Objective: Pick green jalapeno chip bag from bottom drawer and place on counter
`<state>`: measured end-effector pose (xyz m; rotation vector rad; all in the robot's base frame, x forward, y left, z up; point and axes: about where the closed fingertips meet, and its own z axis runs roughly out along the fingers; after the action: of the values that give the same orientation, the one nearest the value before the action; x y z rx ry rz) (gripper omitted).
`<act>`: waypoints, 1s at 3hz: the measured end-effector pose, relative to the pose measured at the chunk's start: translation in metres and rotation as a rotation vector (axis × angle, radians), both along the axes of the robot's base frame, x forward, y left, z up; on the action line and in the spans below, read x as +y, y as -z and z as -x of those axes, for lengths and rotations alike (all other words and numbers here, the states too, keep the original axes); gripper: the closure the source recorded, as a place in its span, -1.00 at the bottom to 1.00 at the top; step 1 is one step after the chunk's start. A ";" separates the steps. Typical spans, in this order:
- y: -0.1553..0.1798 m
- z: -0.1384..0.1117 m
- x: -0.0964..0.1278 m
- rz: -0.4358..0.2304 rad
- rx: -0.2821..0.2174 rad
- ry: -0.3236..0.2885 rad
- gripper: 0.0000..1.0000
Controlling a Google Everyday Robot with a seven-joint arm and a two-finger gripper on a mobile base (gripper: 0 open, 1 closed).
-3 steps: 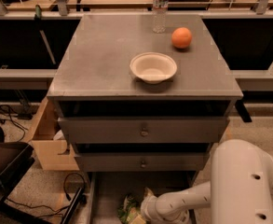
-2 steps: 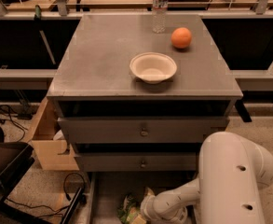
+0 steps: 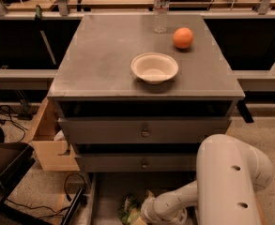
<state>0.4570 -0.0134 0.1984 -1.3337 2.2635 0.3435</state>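
The green jalapeno chip bag (image 3: 127, 211) lies in the open bottom drawer (image 3: 111, 191), near the lower edge of the view and partly cut off by it. My gripper (image 3: 145, 216) is down in the drawer, right beside the bag on its right and seemingly touching it. The white forearm (image 3: 174, 201) reaches in from the right. The grey counter (image 3: 104, 55) is the cabinet's top, above the two shut upper drawers with knobs.
On the counter stand a white bowl (image 3: 154, 68), an orange (image 3: 183, 37) and a clear water bottle (image 3: 161, 6). My bulky white arm housing (image 3: 231, 182) stands right of the drawer. A cardboard box (image 3: 48, 144) and cables (image 3: 5, 121) lie left of the cabinet.
The white arm housing has shifted left, closer to the cabinet. The gripper has stayed low in the drawer next to the bag, which has not visibly moved.
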 end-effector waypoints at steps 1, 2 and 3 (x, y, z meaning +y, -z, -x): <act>0.017 0.002 0.003 -0.036 0.030 0.017 -1.00; 0.031 0.003 0.007 -0.072 0.050 0.030 -0.73; 0.034 0.004 0.009 -0.085 0.055 0.036 -0.27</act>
<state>0.4535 -0.0047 0.1646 -1.2540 2.2878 0.4638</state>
